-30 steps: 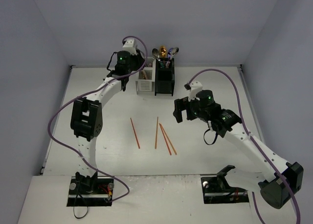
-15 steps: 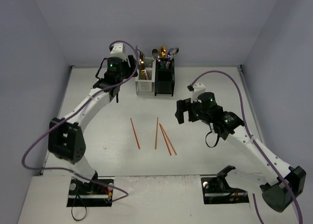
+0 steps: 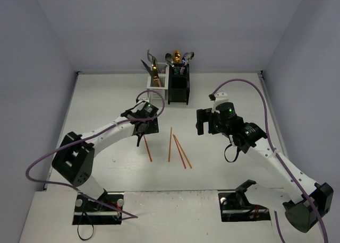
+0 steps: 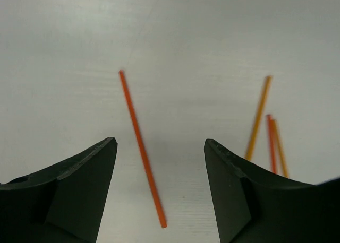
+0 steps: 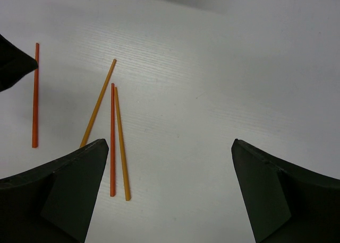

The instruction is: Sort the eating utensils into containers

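Orange-red chopstick (image 4: 142, 147) lies flat below, framed between the partly open, empty jaws of the left gripper (image 4: 159, 142).

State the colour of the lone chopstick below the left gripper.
Orange-red chopstick; left wrist view shows it best.

Four orange chopsticks (image 3: 170, 144) flat near utensil-filled caddies (image 3: 178, 92)

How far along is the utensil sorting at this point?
Done: the cutlery stands upright in the white caddy and the black caddy. In hand: nothing. The left tool hovers open over the leftmost chopstick, and the right tool is open and empty. Left: four chopsticks lie on the table, none in a caddy yet.
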Tool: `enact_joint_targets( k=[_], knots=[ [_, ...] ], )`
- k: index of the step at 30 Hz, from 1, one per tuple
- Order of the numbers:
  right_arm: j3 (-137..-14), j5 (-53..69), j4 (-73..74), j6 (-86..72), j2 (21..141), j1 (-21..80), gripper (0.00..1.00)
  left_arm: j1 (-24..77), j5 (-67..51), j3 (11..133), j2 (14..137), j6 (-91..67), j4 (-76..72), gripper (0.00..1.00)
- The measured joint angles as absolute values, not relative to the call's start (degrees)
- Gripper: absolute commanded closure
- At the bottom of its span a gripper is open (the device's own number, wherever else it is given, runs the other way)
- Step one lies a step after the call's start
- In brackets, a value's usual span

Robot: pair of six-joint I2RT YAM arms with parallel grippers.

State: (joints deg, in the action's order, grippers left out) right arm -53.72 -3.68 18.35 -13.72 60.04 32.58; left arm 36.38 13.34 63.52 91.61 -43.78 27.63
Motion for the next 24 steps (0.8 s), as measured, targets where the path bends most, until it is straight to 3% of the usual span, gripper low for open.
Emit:
enact_joint_targets(
  k=[4,10,20,24],
  knots=[
    [-52.82,-3.64,18.77,-14.00,59.90,32.58,0.00,36.45,12.89,62.34,94.03,-48.39,30.01,0.39],
    [-51.94,-3.30,19.14,-14.67,59.07,32.58,0.00,37.89,11.64,61.86,94.59,-54.63,31.42,0.55],
    [-50.16,-2.55,19.17,-15.98,57.57,32.58,0.00,40.86,10.10,59.13,96.92,-61.34,33.90,0.59],
    [-49.36,-2.50,19.18,-16.56,57.10,32.58,0.00,40.93,10.08,59.13,96.92,-62.22,34.46,0.77]
  ],
)
